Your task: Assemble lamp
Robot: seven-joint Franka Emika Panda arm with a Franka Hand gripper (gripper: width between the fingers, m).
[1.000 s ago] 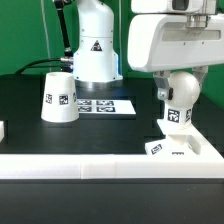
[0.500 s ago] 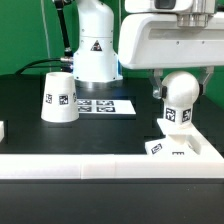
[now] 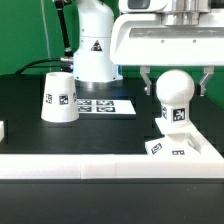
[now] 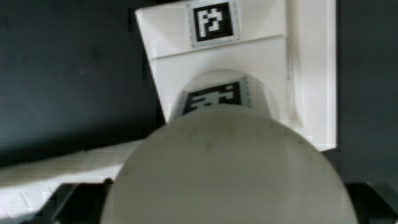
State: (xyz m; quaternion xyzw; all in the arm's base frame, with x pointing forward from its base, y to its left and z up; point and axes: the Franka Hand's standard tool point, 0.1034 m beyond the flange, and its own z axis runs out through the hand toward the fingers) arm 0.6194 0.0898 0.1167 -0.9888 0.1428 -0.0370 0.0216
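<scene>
Since a second ago the tool [image 3: 175,85] has shifted toward nine o'clock in the exterior view. Now it is closed on the bulb, with one finger against each side. The bulb stands upright on the base [image 3: 180,148], close to the white rail [image 3: 90,166] at six o'clock. Free dark surface [image 3: 120,130] reaches to the shade [image 3: 58,97] and the marker board [image 3: 105,104] near ten o'clock. Only the wrist view shows the tag [image 4: 212,22] on top of the base.

Exterior camera sat low, facing across the table [image 3: 25,135]. Wrist camera looked closely down; both showed bulb [image 3: 174,90] [image 4: 222,175] and base [image 3: 182,150] [image 4: 222,70].
</scene>
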